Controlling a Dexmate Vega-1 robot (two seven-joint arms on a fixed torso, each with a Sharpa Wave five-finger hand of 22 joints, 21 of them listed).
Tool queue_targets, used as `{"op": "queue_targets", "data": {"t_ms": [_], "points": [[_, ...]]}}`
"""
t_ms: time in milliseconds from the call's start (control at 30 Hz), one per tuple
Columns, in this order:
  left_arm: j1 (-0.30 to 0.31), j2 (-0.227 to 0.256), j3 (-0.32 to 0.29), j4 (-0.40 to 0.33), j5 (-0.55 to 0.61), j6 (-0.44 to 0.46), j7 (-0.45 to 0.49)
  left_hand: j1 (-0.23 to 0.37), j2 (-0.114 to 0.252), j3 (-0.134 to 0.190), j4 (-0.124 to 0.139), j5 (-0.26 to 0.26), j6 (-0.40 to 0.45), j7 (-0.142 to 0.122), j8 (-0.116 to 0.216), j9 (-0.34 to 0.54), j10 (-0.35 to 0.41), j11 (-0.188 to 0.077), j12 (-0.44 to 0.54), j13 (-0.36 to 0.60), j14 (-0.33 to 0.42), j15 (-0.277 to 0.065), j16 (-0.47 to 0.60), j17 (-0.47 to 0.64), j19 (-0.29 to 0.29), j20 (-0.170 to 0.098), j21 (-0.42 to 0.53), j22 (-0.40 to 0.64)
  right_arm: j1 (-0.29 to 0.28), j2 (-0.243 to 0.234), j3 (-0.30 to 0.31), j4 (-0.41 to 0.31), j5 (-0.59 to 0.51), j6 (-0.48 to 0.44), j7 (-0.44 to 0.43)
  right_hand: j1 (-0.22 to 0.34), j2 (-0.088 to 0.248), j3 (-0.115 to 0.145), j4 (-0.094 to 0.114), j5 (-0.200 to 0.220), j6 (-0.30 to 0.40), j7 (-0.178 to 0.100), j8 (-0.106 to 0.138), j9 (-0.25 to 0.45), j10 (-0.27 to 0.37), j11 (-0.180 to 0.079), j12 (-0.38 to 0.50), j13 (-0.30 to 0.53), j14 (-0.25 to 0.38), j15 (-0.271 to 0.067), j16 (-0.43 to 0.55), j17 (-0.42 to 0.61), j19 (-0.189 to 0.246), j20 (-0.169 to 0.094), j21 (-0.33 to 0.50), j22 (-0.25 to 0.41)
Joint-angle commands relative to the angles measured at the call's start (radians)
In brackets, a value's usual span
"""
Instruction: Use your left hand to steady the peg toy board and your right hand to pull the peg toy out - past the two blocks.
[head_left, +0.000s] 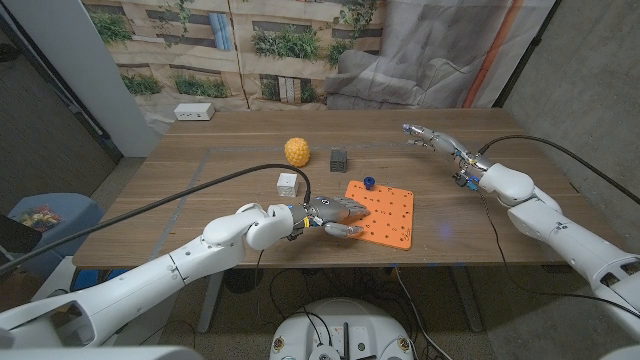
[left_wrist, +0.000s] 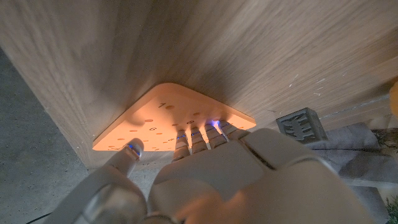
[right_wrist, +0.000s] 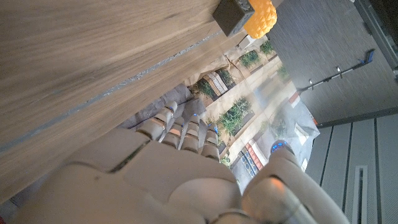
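The orange peg toy board (head_left: 385, 215) lies flat near the table's front edge. A blue peg (head_left: 369, 182) stands in its far left corner. My left hand (head_left: 333, 215) reaches over the board's left edge, and its fingertips (left_wrist: 198, 134) and thumb press down on the holed board (left_wrist: 155, 115). My right hand (head_left: 430, 138) hovers over the table's far right with its fingers stretched out and nothing in them, well apart from the peg. The right wrist view shows that hand (right_wrist: 180, 174) above bare wood.
A white block (head_left: 287, 183) and a dark grey block (head_left: 339, 158) sit left of and behind the peg, with a yellow ball (head_left: 296, 150) beyond them. A white power box (head_left: 193, 112) lies at the far left edge. The grey block (left_wrist: 301, 124) stands beyond the board's far edge.
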Motion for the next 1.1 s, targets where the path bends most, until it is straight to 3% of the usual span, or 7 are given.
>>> {"op": "queue_targets", "data": {"t_ms": [33,533,1000,1100], "points": [[0.004,0.006,-0.005,-0.006,0.000,0.009,-0.006,0.011,0.090,0.002,-0.009,0.007,0.010,-0.005,0.003,0.006,0.006,-0.002,0.006,0.003,0.010,-0.057,0.004,0.003,0.007,-0.164,0.003,0.005,-0.010,-0.075,-0.024,-0.115,-0.176,-0.022,-0.100,0.019,0.001,0.005,-0.015,-0.006,0.013,-0.010,0.006,0.005,0.010,-0.003,0.007,0.005,0.008,-0.028,0.005,0.000,0.012,-0.004,0.006,0.002],[0.009,0.007,-0.008,-0.014,0.005,0.023,-0.005,0.014,0.089,0.004,-0.014,0.007,0.016,-0.004,0.003,0.006,0.008,-0.003,0.006,0.003,0.013,-0.056,0.003,0.003,0.009,-0.163,0.003,0.005,-0.039,-0.172,-0.020,-0.314,-0.379,-0.133,-0.189,0.074,-0.011,0.019,-0.063,-0.014,0.021,-0.011,0.006,0.008,-0.014,-0.001,-0.005,0.006,0.003,-0.007,0.001,-0.003,0.019,0.007,0.004,0.002],[0.012,0.003,-0.006,-0.022,0.002,0.039,-0.019,0.015,0.088,0.004,-0.018,0.006,0.020,-0.002,0.003,0.006,0.012,-0.004,0.006,0.003,0.018,-0.056,0.004,0.003,0.015,-0.163,0.003,0.005,-0.037,-0.227,-0.027,-0.457,-0.468,-0.235,-0.141,0.163,-0.021,0.046,-0.127,-0.043,-0.020,-0.019,-0.008,0.013,-0.091,0.006,-0.020,0.009,-0.046,0.055,-0.011,-0.002,-0.009,0.074,-0.005,0.004],[0.011,0.001,-0.002,-0.022,0.004,0.037,-0.019,0.015,0.088,0.005,-0.018,0.006,0.021,-0.001,0.003,0.006,0.013,-0.004,0.006,0.003,0.019,-0.055,0.004,0.003,0.016,-0.162,0.004,0.005,-0.037,-0.248,-0.037,-0.516,-0.558,-0.307,-0.142,0.191,-0.020,0.058,-0.139,-0.043,-0.030,-0.012,-0.008,0.014,-0.111,0.006,-0.022,0.010,-0.061,0.061,-0.013,-0.001,-0.021,0.082,-0.007,0.004]]}}
